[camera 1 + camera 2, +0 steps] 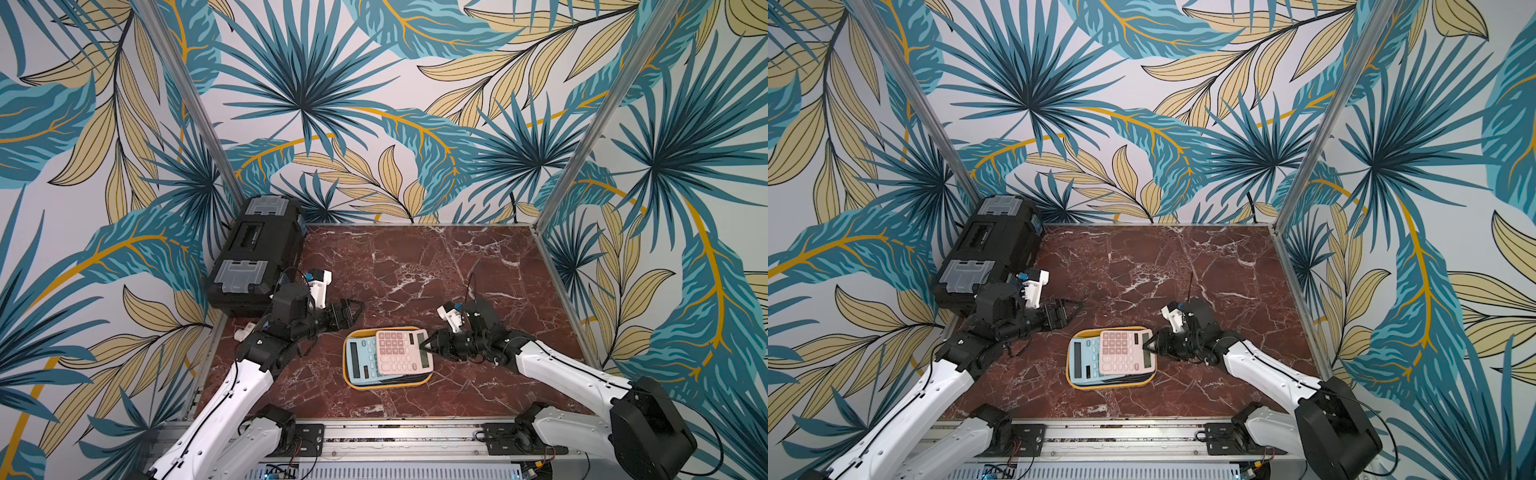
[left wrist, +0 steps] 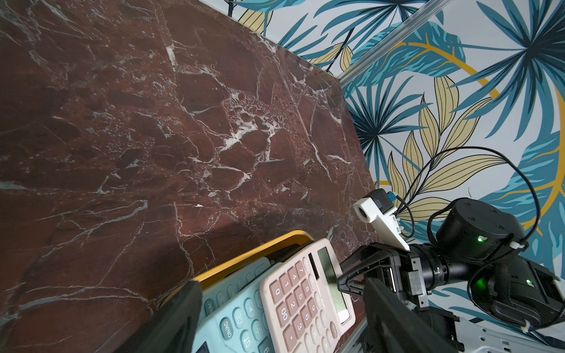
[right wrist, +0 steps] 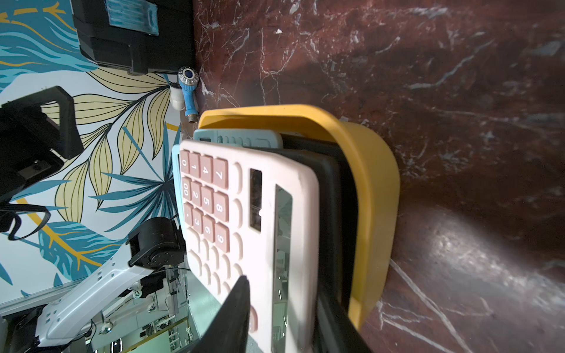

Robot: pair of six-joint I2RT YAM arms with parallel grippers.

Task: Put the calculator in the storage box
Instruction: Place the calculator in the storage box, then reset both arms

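Calculator point(image 1: 404, 351), pink, lay in the storage box point(image 1: 374, 386), lower centre. Right gripper point(image 1: 424, 345) straddled its edge, grip undeterminable; left gripper point(image 1: 356, 312) stood open. Full opening before level withdrawal appeared advisable.

The left arm point(image 1: 232, 399) and right arm point(image 1: 569, 374) wear white shells dotted with dark screw holes, joined by rounded black motor housings point(image 1: 648, 428) and trailed by thin black cables point(image 2: 504, 157). Each wrist carries a white camera bracket point(image 1: 321, 286) with a blue plug. The left gripper point(image 1: 358, 309) and right gripper point(image 1: 426, 348) are black, with triangular open-frame fingers point(image 3: 238, 314); 2 green lights point(image 2: 480, 239) glow on the right arm.
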